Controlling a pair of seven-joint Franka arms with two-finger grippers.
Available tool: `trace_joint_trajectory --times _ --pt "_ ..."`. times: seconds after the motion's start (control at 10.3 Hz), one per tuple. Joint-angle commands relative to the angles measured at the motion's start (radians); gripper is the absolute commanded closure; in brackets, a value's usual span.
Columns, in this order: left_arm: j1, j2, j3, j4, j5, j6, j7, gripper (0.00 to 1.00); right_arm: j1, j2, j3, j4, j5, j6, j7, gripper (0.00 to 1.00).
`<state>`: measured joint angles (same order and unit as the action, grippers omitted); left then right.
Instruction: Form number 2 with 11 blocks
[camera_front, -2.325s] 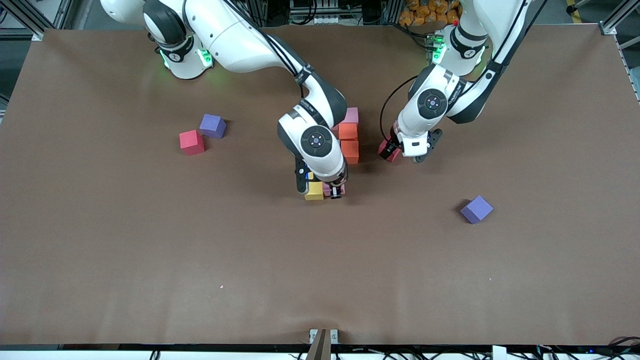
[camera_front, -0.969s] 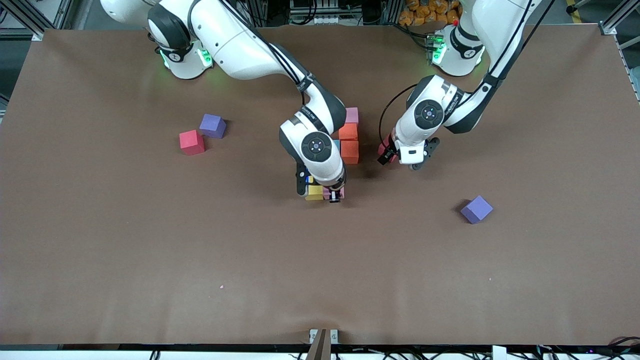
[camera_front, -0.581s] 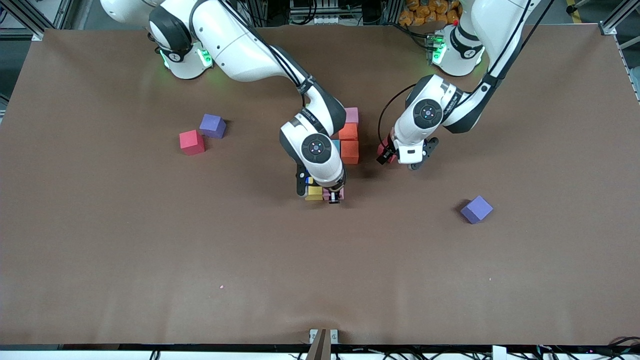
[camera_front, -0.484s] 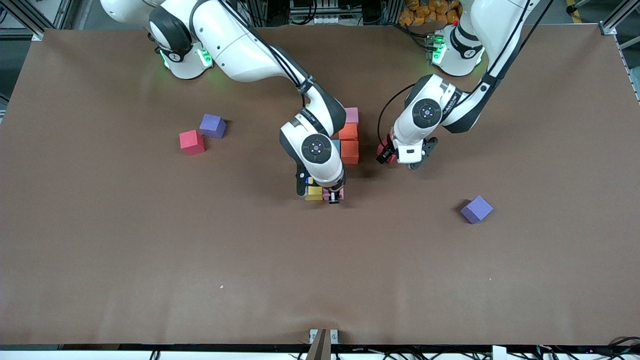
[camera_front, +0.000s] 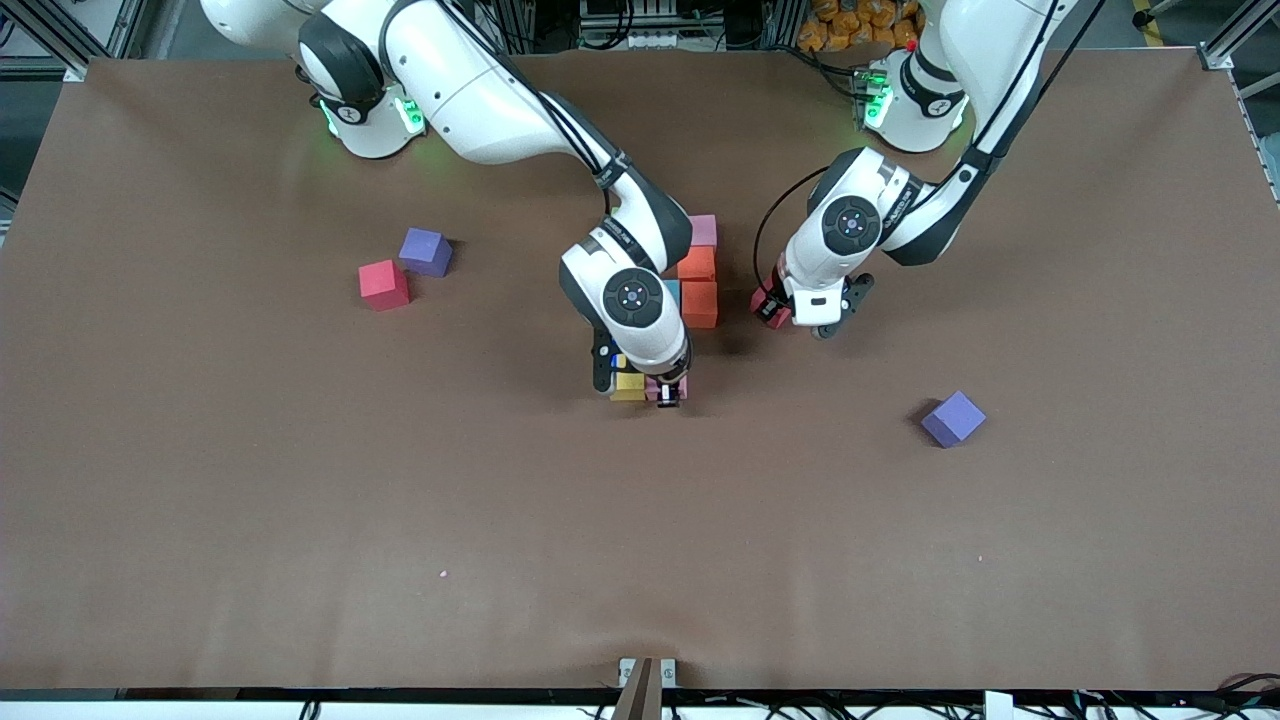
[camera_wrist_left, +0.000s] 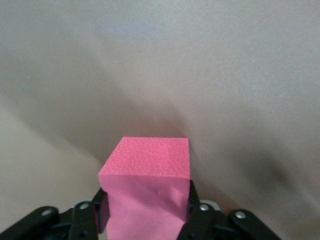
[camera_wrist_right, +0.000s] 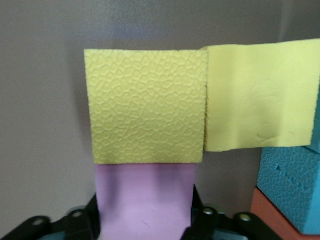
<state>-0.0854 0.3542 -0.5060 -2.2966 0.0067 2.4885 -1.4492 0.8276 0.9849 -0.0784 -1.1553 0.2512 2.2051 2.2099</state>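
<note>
Part of the number 2 lies mid-table: a pale pink block (camera_front: 705, 230), two orange blocks (camera_front: 697, 263) (camera_front: 700, 304), a blue block (camera_wrist_right: 290, 185) and two yellow blocks (camera_wrist_right: 145, 105) (camera_wrist_right: 260, 95). My right gripper (camera_front: 660, 388) (camera_wrist_right: 145, 212) is down around another pale pink block (camera_wrist_right: 145, 197), which sits against a yellow block (camera_front: 628, 383) at the end nearest the front camera. My left gripper (camera_front: 778, 306) (camera_wrist_left: 147, 212) is shut on a deep pink block (camera_front: 772, 313) (camera_wrist_left: 147, 160), denting it, beside the orange blocks toward the left arm's end. A red block (camera_front: 383, 285) lies apart.
A purple cube (camera_front: 426, 250) touches the red block toward the right arm's end of the table. Another purple cube (camera_front: 953, 418) lies toward the left arm's end, nearer the front camera than the left gripper. Both arms crowd the middle of the brown table (camera_front: 640, 560).
The left gripper has closed on the deep pink block and sunk slightly. The right gripper sank a little with the pale pink block, then stayed put.
</note>
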Motion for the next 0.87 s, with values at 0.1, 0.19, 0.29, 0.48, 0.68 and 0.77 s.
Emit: trace_joint_trajectory --times 0.1,0.19,0.29,0.48,0.68,0.77 --pt "0.016 0.002 -0.002 0.118 0.022 -0.158 0.027 0.47 0.002 0.021 -0.007 0.04 -0.001 -0.008 0.017 0.0" --pt "0.018 0.002 0.001 0.144 0.022 -0.183 0.029 0.47 0.002 0.015 -0.009 0.04 -0.001 -0.015 0.017 0.0" --pt "0.019 0.003 0.003 0.17 0.022 -0.187 0.024 0.47 0.004 0.002 -0.008 0.039 -0.001 -0.018 0.016 0.0" --pt "0.044 0.029 0.006 0.238 0.015 -0.204 0.023 0.47 0.008 -0.017 -0.009 0.039 -0.019 -0.05 -0.004 0.0" --pt "0.043 0.08 0.004 0.354 -0.005 -0.278 -0.009 0.47 0.007 -0.04 -0.009 0.039 -0.024 -0.1 -0.03 0.0" --pt "0.036 0.097 0.004 0.399 -0.039 -0.299 -0.038 0.47 0.002 -0.051 -0.009 0.039 -0.024 -0.131 -0.056 0.0"
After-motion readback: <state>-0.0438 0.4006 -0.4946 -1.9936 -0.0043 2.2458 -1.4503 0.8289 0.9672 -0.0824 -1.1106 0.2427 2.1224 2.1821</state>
